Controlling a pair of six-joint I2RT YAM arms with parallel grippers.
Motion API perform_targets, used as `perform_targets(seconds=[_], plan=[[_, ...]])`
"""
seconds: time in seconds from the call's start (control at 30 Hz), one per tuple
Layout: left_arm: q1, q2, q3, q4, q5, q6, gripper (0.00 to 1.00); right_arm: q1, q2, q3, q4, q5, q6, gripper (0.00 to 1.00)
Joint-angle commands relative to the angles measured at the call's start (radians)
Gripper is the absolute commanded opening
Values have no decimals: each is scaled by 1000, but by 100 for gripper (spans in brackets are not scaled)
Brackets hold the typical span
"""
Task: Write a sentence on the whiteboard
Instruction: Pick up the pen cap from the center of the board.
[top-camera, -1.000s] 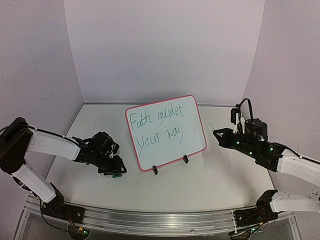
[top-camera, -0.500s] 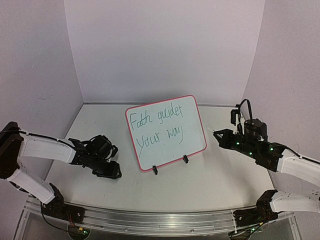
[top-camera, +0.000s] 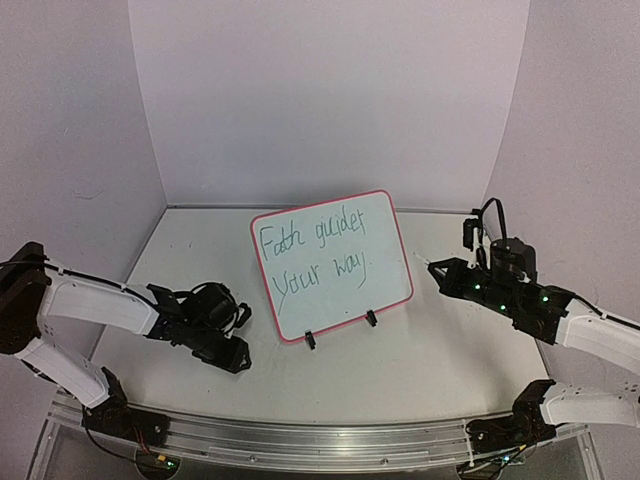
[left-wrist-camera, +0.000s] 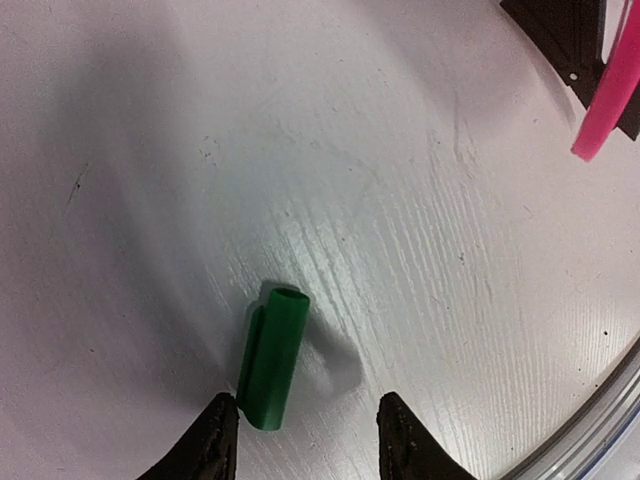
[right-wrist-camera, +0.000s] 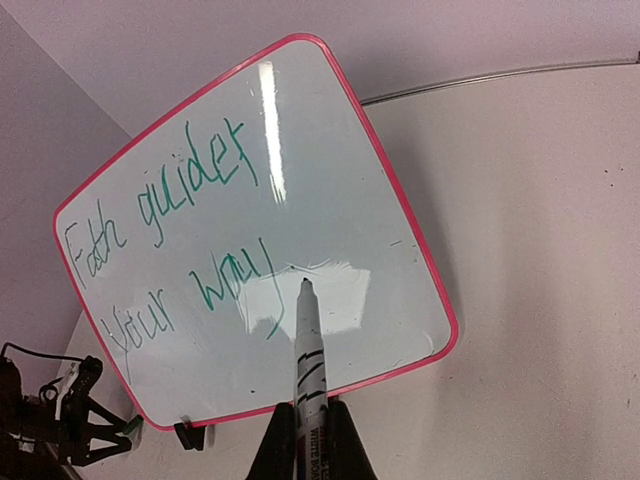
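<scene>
Whiteboard (top-camera: 335, 262) stands tilted on 2 clip feet (top-camera: 310, 340) on table (top-camera: 420, 360) btwn arms, green sentence (top-camera: 315, 250) on it. Prob light, tips easy, so grab by rim. R gripper (right-wrist-camera: 305, 440) clamped on marker (right-wrist-camera: 308, 350); L gripper (left-wrist-camera: 305, 445) part-open, empty, over green cap (left-wrist-camera: 272, 358).

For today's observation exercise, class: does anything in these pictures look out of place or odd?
A green marker cap lies loose on the table, between the open fingers of the left gripper, while the uncapped marker sits clamped in the right gripper, pointing at the whiteboard. Nothing looks spilled or damaged.
</scene>
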Motion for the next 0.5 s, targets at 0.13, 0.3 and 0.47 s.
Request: perform_targets(seconds=[0.13, 0.3, 0.47], plan=[[-17, 39, 30, -96, -176, -56, 42, -3, -10, 0, 0, 6, 5, 0], [-20, 57, 49, -67, -174, -39, 41, -3, -6, 3, -4, 9, 1, 0], [-25, 89, 56, -47, -134, -1, 38, -3, 1, 2, -5, 14, 0, 0]])
